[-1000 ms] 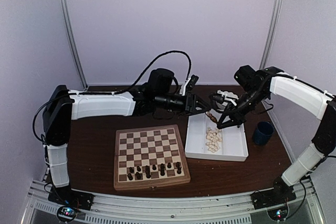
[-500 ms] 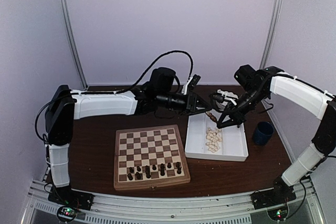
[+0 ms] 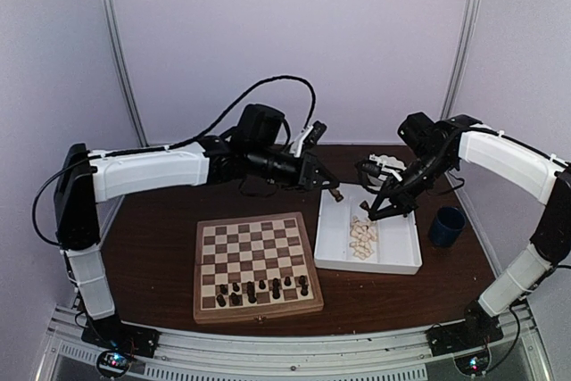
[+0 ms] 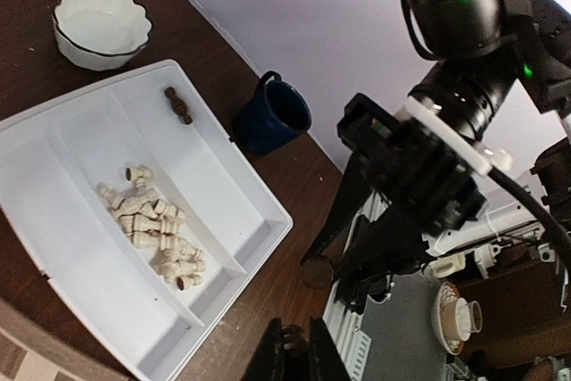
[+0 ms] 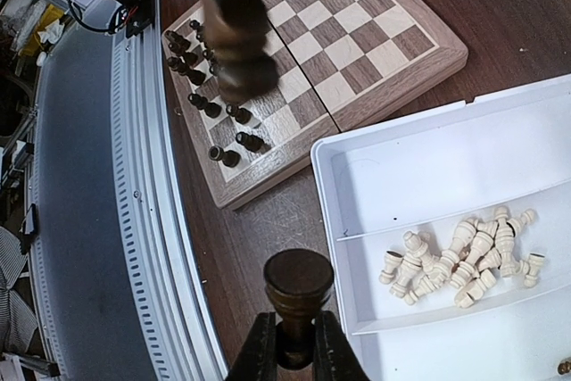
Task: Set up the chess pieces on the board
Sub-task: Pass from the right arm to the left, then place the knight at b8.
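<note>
The board (image 3: 257,243) lies in front of the left arm, with a row of dark chess pieces (image 3: 263,289) along its near edge. My left gripper (image 3: 328,190) hovers at the far left corner of the white tray (image 3: 398,240), shut on a dark piece (image 4: 300,342). My right gripper (image 3: 367,213) hangs over the tray, shut on the stem of another dark piece (image 5: 298,285), base toward the camera. Cream pieces (image 3: 361,236) lie heaped in the tray's middle compartment. One dark piece (image 4: 178,106) lies in a far compartment.
A dark blue cup (image 3: 446,225) stands right of the tray. A white scalloped bowl (image 4: 100,24) sits behind the tray. The table's near edge is a metal rail (image 3: 285,345). The two grippers are a short gap apart above the tray.
My left gripper has shut on a dark piece and drawn back to the left, away from the right gripper. The right gripper has stayed put, still shut on its piece.
</note>
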You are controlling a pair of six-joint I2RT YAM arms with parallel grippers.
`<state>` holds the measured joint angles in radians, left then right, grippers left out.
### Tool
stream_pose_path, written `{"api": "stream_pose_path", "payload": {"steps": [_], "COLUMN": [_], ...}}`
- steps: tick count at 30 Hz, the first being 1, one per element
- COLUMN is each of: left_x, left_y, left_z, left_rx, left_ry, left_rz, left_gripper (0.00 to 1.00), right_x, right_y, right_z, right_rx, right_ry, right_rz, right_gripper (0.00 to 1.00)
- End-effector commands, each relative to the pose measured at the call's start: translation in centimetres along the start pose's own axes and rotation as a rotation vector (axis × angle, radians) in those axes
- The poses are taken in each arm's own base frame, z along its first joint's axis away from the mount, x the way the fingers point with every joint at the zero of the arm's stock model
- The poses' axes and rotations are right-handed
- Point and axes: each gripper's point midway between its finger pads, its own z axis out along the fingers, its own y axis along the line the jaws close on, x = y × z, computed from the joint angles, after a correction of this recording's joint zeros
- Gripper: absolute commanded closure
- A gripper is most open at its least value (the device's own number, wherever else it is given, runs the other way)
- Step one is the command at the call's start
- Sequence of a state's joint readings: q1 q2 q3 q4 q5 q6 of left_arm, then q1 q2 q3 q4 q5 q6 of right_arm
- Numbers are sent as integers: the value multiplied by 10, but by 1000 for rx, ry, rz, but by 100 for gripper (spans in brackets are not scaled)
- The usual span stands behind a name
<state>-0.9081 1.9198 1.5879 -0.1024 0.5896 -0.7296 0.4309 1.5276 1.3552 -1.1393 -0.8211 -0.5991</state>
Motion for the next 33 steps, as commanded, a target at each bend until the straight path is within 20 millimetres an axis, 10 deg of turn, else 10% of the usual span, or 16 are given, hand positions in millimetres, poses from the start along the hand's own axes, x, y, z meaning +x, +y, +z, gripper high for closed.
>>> {"api": "stream_pose_path", "payload": {"steps": [1,12,33], "left_x": [5,113,193], "left_y": [-8,35,37], "left_z": [-51,-132,-38], "left_rx": [-128,-433,-394], "left_ry": [-1,188,533], "left_rz": [139,234,509], "left_gripper": [94,94,95], "right_x": [2,6,14], "right_y": [5,0,-3], "right_z": [-3,3,5], "right_rx": [13,8,30], "right_ry": [-7,10,33], "right_rz": [-26,-16,-9], "right_gripper": [95,95,95]}}
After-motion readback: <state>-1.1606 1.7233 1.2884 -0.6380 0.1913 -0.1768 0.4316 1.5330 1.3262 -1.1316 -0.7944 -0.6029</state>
